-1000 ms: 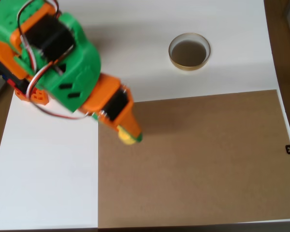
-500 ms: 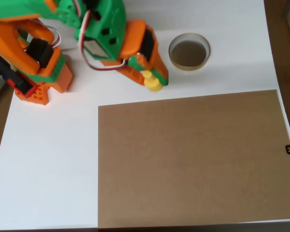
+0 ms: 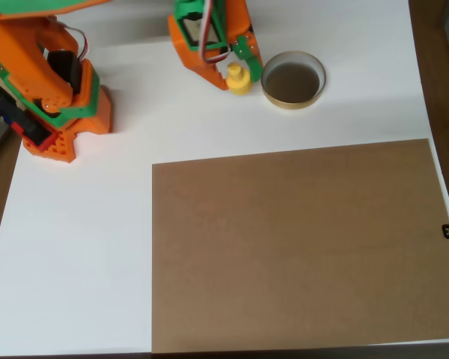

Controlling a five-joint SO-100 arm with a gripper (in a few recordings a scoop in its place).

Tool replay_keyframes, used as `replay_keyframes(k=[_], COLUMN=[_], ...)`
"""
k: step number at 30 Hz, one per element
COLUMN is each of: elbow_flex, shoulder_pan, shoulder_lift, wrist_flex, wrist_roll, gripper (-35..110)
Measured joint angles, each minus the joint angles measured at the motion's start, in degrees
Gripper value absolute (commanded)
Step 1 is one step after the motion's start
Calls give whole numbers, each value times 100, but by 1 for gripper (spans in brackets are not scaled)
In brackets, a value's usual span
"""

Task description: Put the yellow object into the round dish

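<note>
Yellow object (image 3: 239,78): small yellow plastic piece with a wider base and narrower knob, seen in the overhead view at the gripper's tip, just left of the round dish and outside its rim.
Hidden parts: sides of the yellow object are partly covered by the fingertips; whether it touches the white table cannot be told.
Gripper (image 3: 236,66): orange body with green tips, cut off by the top edge of the picture; jaws closed around the yellow object.
Round dish (image 3: 293,80): tan rim, dark bottom, nothing inside; stands on the white table (image 3: 75,247) above the brown board (image 3: 299,247).
Arm base (image 3: 49,90): orange and green, at upper left, partly cut off.
</note>
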Motion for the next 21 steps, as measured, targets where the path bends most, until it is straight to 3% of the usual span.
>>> replay_keyframes(k=[21], elbow_flex=[-1863], shoulder_pan=[-1046], shoulder_lift=[-2540], wrist_flex=[439], wrist_roll=[-202], gripper=[0])
